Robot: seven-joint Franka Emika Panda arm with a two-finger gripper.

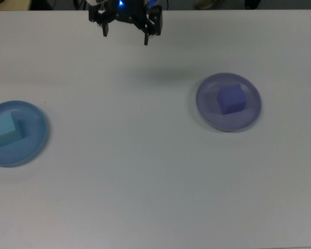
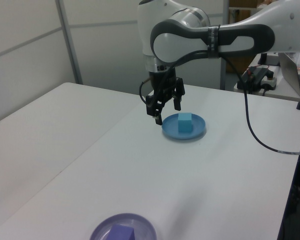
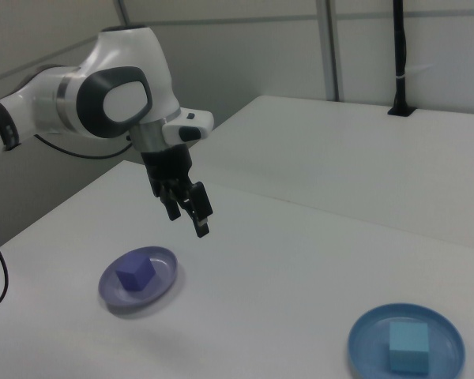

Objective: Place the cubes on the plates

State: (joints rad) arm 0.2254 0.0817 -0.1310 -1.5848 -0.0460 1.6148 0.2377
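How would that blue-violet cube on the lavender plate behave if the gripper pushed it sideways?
The blue-violet cube rests on a flat face, so it would probably slide rather than roll. The lavender plate seems to have a raised rim, which might stop the cube or tip it at the edge. The plate looks shallow and sits loose on the table, so it may shift too.

robot arm's gripper (image 3: 188, 213) hangs spread above a white table (image 3: 300, 260); violet cube (image 3: 136, 274) on lavender plate (image 3: 164, 268), cyan cube (image 3: 408, 346) on blue plate (image 3: 365, 341)
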